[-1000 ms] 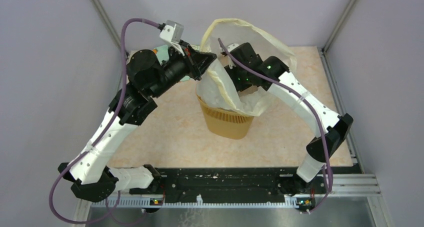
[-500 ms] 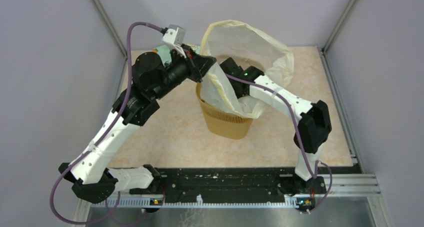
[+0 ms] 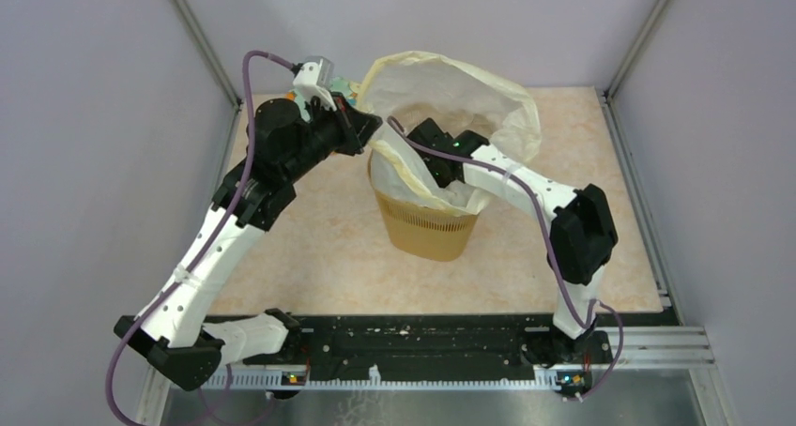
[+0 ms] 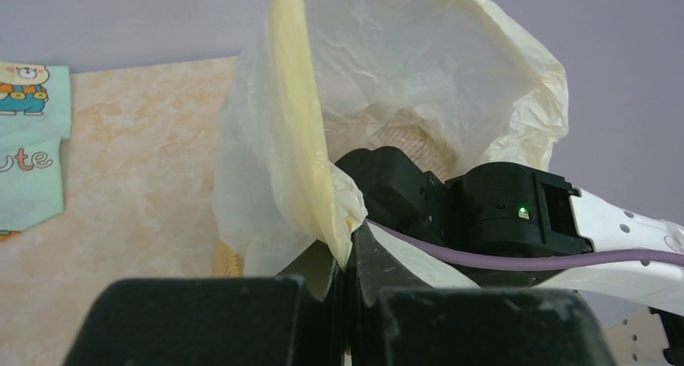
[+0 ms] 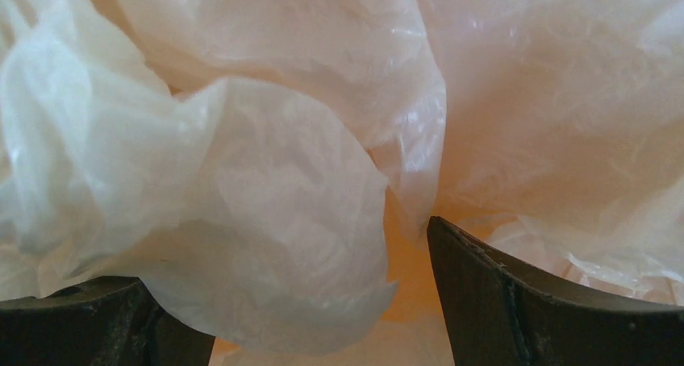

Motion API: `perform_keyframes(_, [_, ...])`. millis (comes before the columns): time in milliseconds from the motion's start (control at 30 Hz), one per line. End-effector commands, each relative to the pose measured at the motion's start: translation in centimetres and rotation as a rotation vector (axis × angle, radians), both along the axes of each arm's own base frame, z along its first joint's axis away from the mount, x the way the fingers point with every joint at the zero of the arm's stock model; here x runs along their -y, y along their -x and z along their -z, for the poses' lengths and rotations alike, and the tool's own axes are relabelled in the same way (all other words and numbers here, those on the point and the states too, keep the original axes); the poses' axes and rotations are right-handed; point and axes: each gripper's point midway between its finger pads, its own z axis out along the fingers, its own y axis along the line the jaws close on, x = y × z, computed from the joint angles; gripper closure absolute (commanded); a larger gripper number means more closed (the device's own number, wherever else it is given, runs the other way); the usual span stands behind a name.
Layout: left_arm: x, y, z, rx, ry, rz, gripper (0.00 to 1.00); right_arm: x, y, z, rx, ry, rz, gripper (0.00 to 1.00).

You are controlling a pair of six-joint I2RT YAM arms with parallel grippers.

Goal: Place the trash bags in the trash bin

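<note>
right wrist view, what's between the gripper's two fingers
Only crinkled plastic of the trash bag. In the right wrist view, a fold of it bulges into the gap between the spread fingers of the right gripper.

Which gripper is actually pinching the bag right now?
The left gripper: its jaws are shut on the bag at its rim. The right gripper sits open inside it.

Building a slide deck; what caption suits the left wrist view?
Left gripper pinches the trash bag rim, holding it open while the right arm reaches inside.
</note>
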Motion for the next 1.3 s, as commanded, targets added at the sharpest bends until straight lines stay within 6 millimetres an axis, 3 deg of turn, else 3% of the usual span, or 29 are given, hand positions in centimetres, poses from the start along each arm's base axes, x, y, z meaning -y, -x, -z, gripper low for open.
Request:
perform_keyframes(0, [-0.4, -0.1, 0.0, -0.01, 0.03, 0.029, 1.0, -0.9, -0.6, 1.7, -0.045, 0.009, -0.011, 0.14])
perform_keyframes(133, [-0.2, -0.3, 0.5, -0.026, 0.03, 0.052, 1.0, -1.4, -1.1, 0.8, -0.029, -0.008, -0.004, 0.15])
perform_keyframes(400, [0.3, -0.7, 1.6, -0.056, 0.027, 0.075, 1.0, -2.4, -1.5, -7.6, 0.099, -0.171, 0.007, 0.15])
perform_keyframes(767, [0.3, -0.8, 2.3, -0.078, 0.025, 0.082, 1.0, -2.8, -0.1, -14.6, 0.198, -0.327, 0.005, 0.17])
perform_keyframes(967, [0.5, -1.4, 2.7, -0.098, 0.0, 0.087, 1.0, -3.1, 1.0, -21.2, 0.321, -0.409, -0.021, 0.18])
perform_keyframes(1267, [0.5, -3.2, 2.7, -0.118, -0.019, 0.073, 1.0, -1.9, 1.6, -30.4, 0.533, -0.515, -0.098, 0.17])
